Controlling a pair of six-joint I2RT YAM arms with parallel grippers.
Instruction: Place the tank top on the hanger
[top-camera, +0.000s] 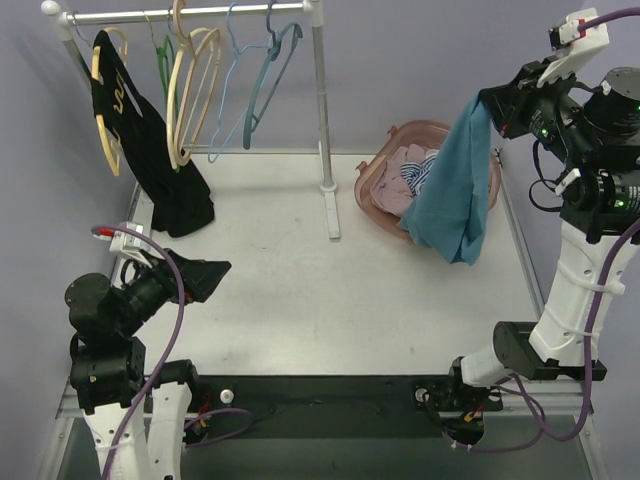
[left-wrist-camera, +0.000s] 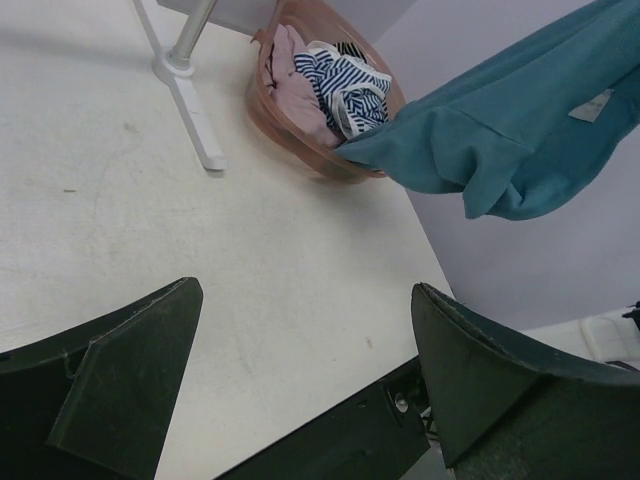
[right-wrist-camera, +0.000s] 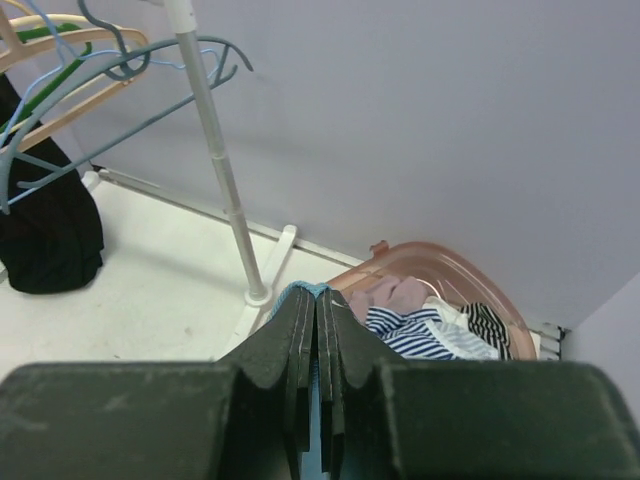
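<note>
The teal-blue tank top (top-camera: 455, 190) hangs from my right gripper (top-camera: 487, 100), which is shut on its top edge, lifted above the pink basket (top-camera: 372, 190). A sliver of its cloth (right-wrist-camera: 310, 290) shows between the closed fingers in the right wrist view. It also shows in the left wrist view (left-wrist-camera: 510, 130). The dark teal hanger (top-camera: 272, 75) hangs on the rack rail (top-camera: 200, 14) at the rightmost place; it also shows in the right wrist view (right-wrist-camera: 165, 85). My left gripper (top-camera: 215, 280) is open and empty, high over the table's left side.
The rail also carries a black garment (top-camera: 150, 150), cream hangers (top-camera: 190, 90), a green hanger (top-camera: 165, 60) and a pale blue wire hanger (top-camera: 232, 80). The rack post (top-camera: 322, 110) stands mid-table. The basket holds pink and navy-striped cloth (left-wrist-camera: 345, 85).
</note>
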